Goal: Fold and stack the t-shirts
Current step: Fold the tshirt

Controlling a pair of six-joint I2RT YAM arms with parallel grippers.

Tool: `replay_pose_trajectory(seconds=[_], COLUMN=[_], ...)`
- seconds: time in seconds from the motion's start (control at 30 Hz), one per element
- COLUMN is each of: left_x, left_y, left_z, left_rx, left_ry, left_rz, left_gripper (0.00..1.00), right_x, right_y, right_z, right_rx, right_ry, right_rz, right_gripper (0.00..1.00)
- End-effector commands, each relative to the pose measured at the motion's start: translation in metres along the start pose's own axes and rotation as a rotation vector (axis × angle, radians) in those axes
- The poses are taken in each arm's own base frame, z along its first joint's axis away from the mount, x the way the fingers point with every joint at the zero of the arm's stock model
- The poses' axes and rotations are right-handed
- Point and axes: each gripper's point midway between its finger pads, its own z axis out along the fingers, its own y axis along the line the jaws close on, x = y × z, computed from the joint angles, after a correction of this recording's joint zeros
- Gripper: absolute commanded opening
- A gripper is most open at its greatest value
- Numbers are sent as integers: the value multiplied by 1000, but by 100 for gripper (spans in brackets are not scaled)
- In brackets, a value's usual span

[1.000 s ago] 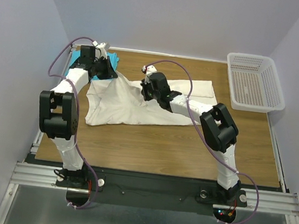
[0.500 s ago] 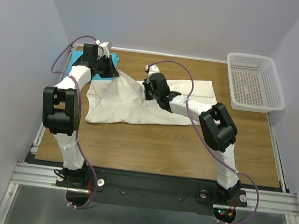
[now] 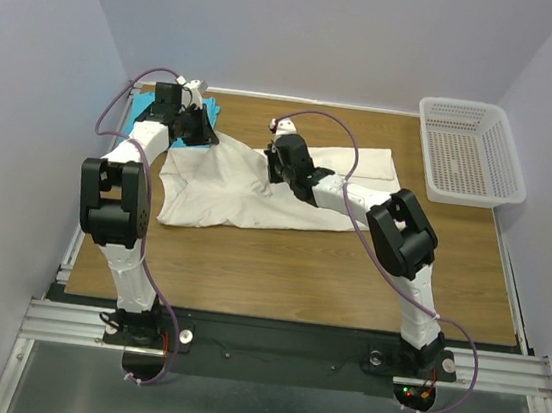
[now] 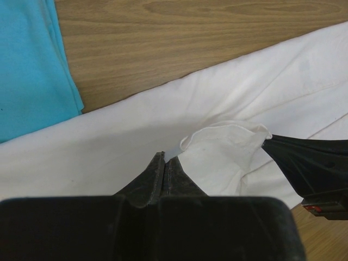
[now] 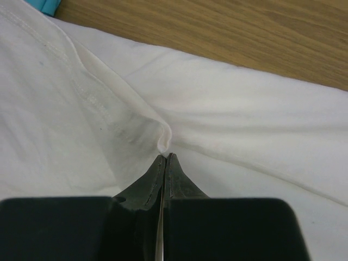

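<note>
The cream t-shirt [image 3: 247, 193] lies spread and rumpled across the middle of the wooden table [image 3: 280, 257]. At the back left corner the turquoise t-shirt [image 3: 145, 105] lies partly under my left arm. Both grippers hold the cream shirt's back edge up off the table. My left gripper [image 4: 164, 157] is shut on a fold of that cream t-shirt [image 4: 223, 147], with the turquoise t-shirt [image 4: 32, 65] off to its left. My right gripper [image 5: 165, 156] is shut on a raised pinch of the cream t-shirt [image 5: 109, 109]. From above, the left gripper [image 3: 211, 139] and right gripper [image 3: 270, 166] stand a short way apart.
A white perforated basket [image 3: 469, 155] stands at the back right corner. Bare wood shows in front of the shirt and between the shirt and the basket. Grey walls close in the left, back and right sides.
Both grippers have barely moved, the right one shifting slightly to the right and drawing the cream shirt's lifted edge with it. Both stay shut on the cloth.
</note>
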Motion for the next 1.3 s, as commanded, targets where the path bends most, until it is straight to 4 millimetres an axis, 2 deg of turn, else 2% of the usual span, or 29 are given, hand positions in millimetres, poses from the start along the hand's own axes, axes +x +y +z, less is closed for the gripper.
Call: replay_pose_trajectory(seconds=[0.0, 0.37, 1.07, 1.27], left_x=[-26, -24, -20, -22], left_y=[-3, 4, 12, 15], left_z=[-5, 3, 9, 13], left_rx=[-11, -26, -47, -55], left_ry=[-63, -50, -36, -35], left_rz=[52, 45, 38, 33], left_gripper=[0, 0, 0, 0], right_x=[-35, -31, -24, -28], right_y=[-5, -10, -8, -10], right_z=[3, 6, 13, 15], right_rx=[27, 49, 36, 56], right_ry=[-89, -83, -68, -80], right_rz=[29, 16, 10, 14], right_gripper=[0, 0, 1, 2])
